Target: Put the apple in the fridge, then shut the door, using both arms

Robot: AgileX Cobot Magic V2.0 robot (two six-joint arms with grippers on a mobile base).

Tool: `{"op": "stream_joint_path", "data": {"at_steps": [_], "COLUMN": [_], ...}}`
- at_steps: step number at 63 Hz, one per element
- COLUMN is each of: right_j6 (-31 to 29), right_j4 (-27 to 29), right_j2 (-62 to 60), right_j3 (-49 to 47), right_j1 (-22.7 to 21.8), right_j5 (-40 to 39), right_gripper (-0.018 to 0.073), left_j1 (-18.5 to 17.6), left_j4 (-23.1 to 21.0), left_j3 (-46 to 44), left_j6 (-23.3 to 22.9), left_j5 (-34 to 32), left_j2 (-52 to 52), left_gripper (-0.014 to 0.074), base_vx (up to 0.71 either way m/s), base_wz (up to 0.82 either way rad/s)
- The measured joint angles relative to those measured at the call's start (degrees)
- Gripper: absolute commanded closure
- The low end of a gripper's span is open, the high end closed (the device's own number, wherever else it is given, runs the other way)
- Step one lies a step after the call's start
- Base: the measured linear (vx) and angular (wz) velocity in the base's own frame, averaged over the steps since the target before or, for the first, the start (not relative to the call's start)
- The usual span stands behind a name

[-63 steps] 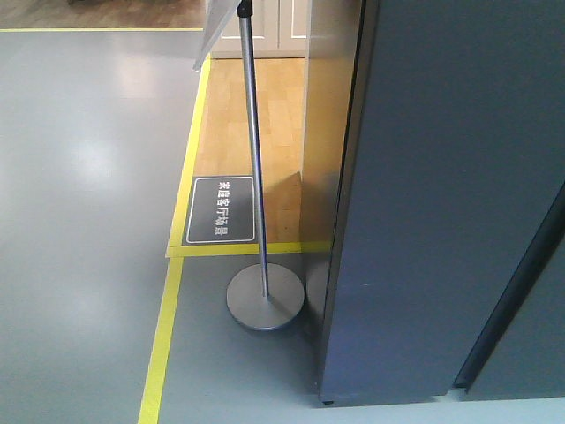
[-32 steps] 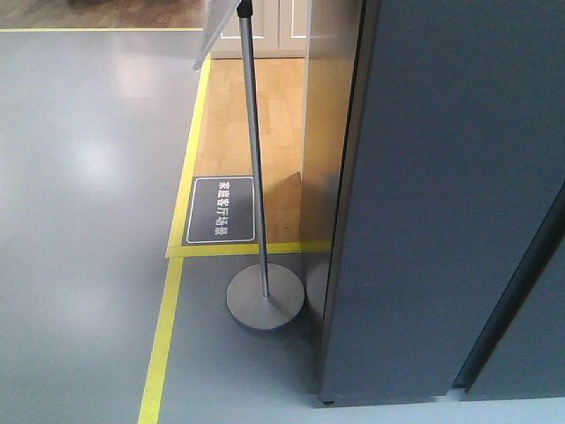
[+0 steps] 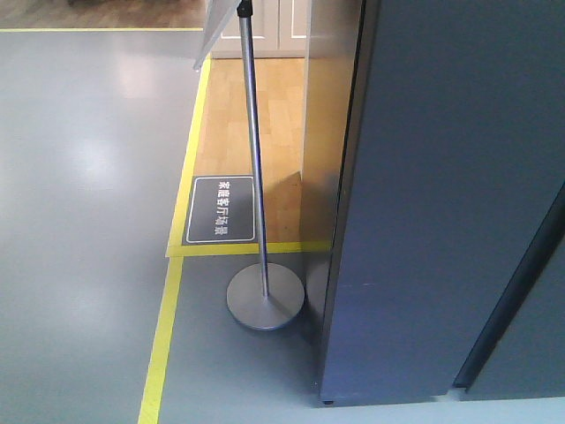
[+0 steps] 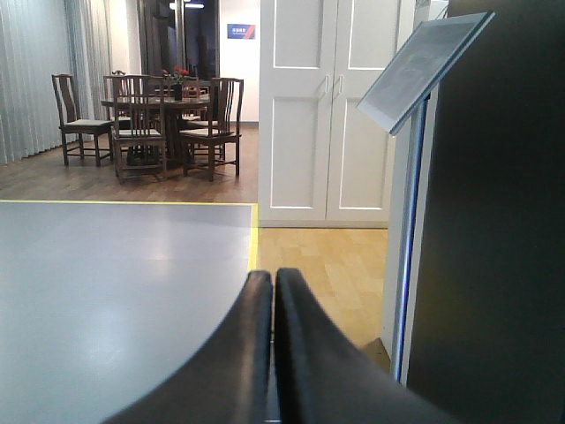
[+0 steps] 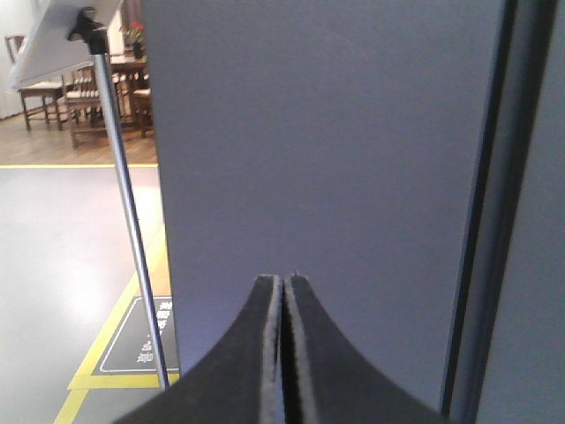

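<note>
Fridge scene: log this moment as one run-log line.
fridge: grey exterior facing cameras, interior unseen | apple: not in view | left tool: shut, empty | right tool: shut, empty, facing fridge | sign stand: left of fridge

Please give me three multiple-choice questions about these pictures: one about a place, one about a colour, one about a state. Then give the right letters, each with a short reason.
1. Where does the round grey metal base of the sign stand rest?
A. on the grey floor, just left of the dark grey fridge
B. on the light wooden floor
C. on top of the fridge

2. What colour is the tape line on the grey floor?
A. red
B. yellow
C. white

3. In what state is the right gripper?
A. wide open
B. shut on an apple
C. shut, with nothing between the fingers

Answers:
1 A: the front view shows the base on grey floor beside the fridge's lower corner.
2 B: the front view shows a yellow line bordering the wooden area.
3 C: the right wrist view shows the black fingers pressed together in front of the grey fridge surface.
</note>
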Motion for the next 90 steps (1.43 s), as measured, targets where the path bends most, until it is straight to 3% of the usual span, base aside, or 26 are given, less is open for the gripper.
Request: {"op": "stream_joint_path", "data": {"at_steps": [12,90], "right_j6": [0.0,0.0], "right_j4": [0.1,0.1], "right_j2": [0.0,0.0], "right_j3": [1.0,1.0], "right_j1": [-0.1,-0.1], "right_j5": [-3.5,-3.7], "right_gripper": [0.0556,0.0556], "left_j1": [0.0,0.0], "left_j4": [0.0,0.0], "left_j3": [0.0,0.0], "left_j6": [0.0,0.0], "left_j5": [0.0,0.0], "left_j2": [0.0,0.0], "left_gripper": [0.0603,0.0603], "base_vx": [0.0,0.0], "base_wz": [0.0,0.0]}}
